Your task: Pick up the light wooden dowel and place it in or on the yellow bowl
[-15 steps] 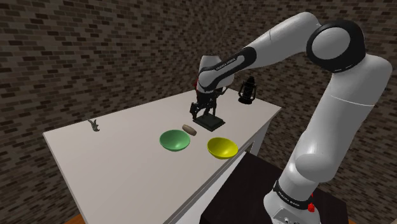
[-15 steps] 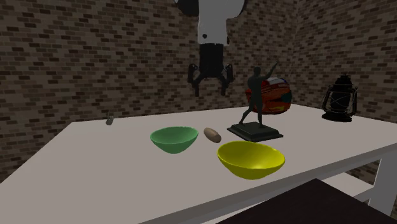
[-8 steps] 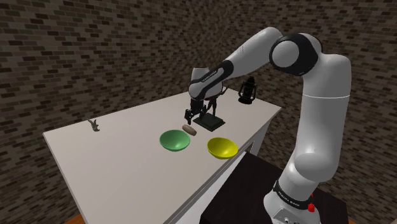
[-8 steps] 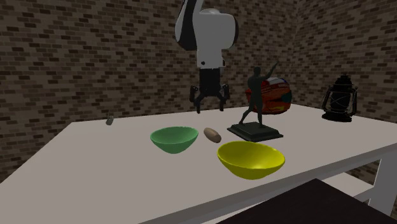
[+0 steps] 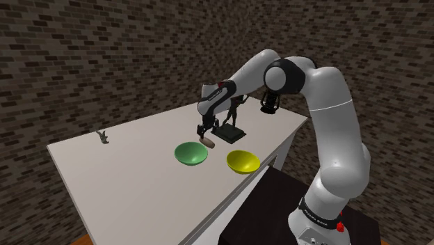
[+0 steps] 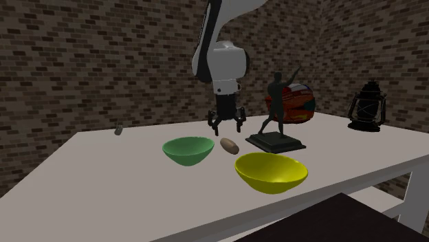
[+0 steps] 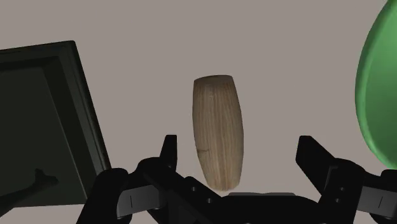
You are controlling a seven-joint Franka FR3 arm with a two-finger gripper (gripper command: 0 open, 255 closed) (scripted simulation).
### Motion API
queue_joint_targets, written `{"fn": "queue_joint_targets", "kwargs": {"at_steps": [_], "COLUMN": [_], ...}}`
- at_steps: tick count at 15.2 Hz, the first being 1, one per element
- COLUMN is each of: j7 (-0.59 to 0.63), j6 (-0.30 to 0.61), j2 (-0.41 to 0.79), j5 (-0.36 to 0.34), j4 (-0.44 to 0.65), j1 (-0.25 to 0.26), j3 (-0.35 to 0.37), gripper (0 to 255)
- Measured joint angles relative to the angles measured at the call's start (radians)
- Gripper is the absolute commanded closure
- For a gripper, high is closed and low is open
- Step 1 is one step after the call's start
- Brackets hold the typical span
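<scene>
A short light wooden dowel point(image 7: 219, 131) lies flat on the white table point(image 5: 125, 174), between the green bowl point(image 5: 191, 154) and a dark statue's base point(image 5: 228, 132). In the second exterior view the dowel point(image 6: 229, 145) rests just behind the yellow bowl point(image 6: 271, 172). My black gripper point(image 6: 226, 126) hangs open a little above the dowel, fingers pointing down. Through the wrist camera the fingers point(image 7: 168, 151) stand wide apart on either side of the dowel without touching it. The yellow bowl point(image 5: 243, 161) sits near the table's front edge.
A dark figure statue point(image 6: 276, 113) on a square base stands close beside the dowel. Behind it are a red and white helmet point(image 6: 298, 103) and a black lantern point(image 6: 366, 106). A small grey object point(image 5: 103, 137) lies at the far corner. Brick walls surround the table.
The arm has swung down and toward the shoulder view's left, lowering the open gripper from well above the table to just over the dowel. The dowel and bowls have not moved.
</scene>
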Motion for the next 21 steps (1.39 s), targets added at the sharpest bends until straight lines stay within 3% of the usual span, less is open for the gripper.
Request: {"fn": "queue_joint_targets", "kwargs": {"at_steps": [3, 16, 17, 21], "j7": [-0.001, -0.004, -0.004, -0.005], "j6": [-0.005, 0.051, 0.051, 0.051], "j2": [0.095, 0.185, 0.185, 0.185], "j5": [0.000, 0.005, 0.005, 0.005], "j4": [0.097, 0.131, 0.131, 0.132], "j1": [-0.010, -0.021, -0.021, -0.021], "j3": [-0.001, 0.003, 0.003, 0.003], "gripper": [0, 0, 255, 255]}}
